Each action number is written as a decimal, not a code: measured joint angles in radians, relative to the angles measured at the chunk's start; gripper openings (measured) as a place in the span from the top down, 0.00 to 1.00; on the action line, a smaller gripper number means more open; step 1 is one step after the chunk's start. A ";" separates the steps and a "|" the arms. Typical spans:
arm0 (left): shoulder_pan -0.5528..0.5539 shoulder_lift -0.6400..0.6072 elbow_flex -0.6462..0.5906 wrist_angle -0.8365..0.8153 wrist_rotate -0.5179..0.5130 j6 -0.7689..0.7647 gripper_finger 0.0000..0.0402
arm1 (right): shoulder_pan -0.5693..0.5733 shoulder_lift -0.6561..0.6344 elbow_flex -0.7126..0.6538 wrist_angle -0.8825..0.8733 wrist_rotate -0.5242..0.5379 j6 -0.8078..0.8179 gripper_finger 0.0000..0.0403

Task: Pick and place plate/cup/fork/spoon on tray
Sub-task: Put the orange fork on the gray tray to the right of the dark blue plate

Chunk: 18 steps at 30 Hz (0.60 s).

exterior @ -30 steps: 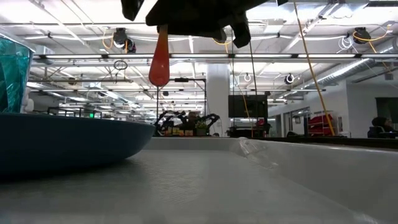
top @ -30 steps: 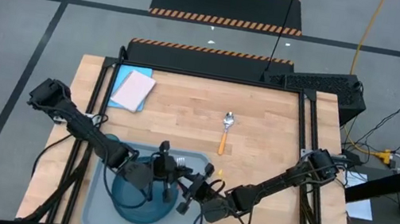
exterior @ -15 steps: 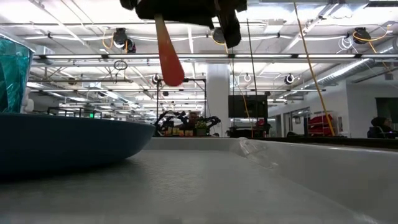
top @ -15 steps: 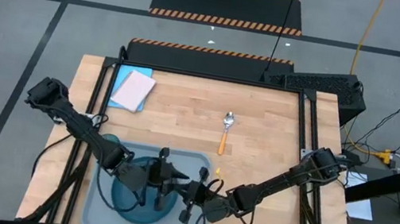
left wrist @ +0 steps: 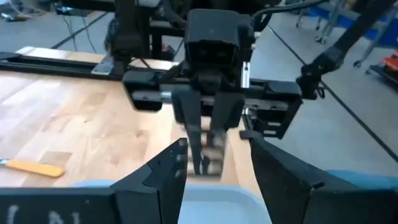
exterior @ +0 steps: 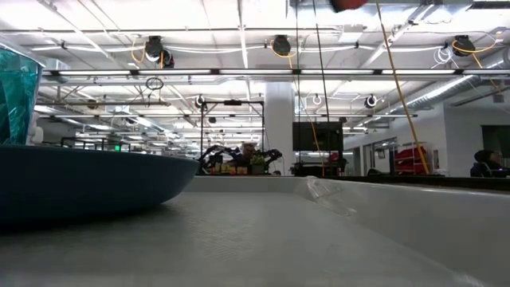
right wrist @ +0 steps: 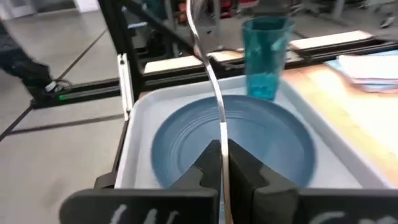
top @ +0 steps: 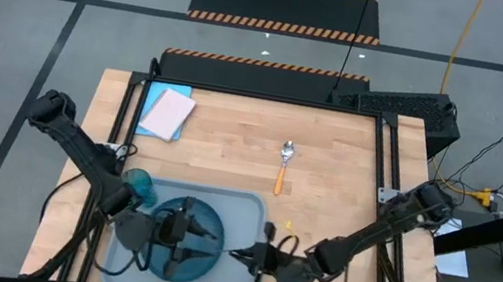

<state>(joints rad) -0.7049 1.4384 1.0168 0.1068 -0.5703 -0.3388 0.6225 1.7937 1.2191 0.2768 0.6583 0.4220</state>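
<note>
Since a second ago the right gripper has pulled back from over the plate toward the tray's right rim, clamped on the fork. The left gripper, fingers apart, hangs over the plate. The cup stands at the tray's far-left corner; beyond, the spoon lies on the table. Released here, the fork could tip over the rim.

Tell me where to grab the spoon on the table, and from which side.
Take the spoon by its orange handle, mid-length, coming straight down with the fingers across it. It lies flat on bare wood, handle toward the tray, bowl away. The right gripper holds the fork; the left gripper is open.
</note>
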 joint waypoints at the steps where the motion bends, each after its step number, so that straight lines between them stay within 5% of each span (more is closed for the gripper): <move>1: -0.005 0.000 0.000 -0.001 -0.021 -0.004 0.56 | 0.011 -0.013 -0.016 0.000 0.030 0.008 1.00; 9: -0.017 0.019 0.000 0.021 -0.166 -0.071 0.57 | 0.105 -0.039 -0.101 0.008 0.542 -0.009 1.00; 18: -0.003 0.187 -0.001 0.341 -0.324 0.146 0.40 | 0.130 0.073 -0.115 0.197 0.784 -0.201 1.00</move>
<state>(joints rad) -0.7076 1.6251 1.0161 0.4477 -0.8947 -0.1925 0.7529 1.8672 1.1038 0.4733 1.4428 0.2212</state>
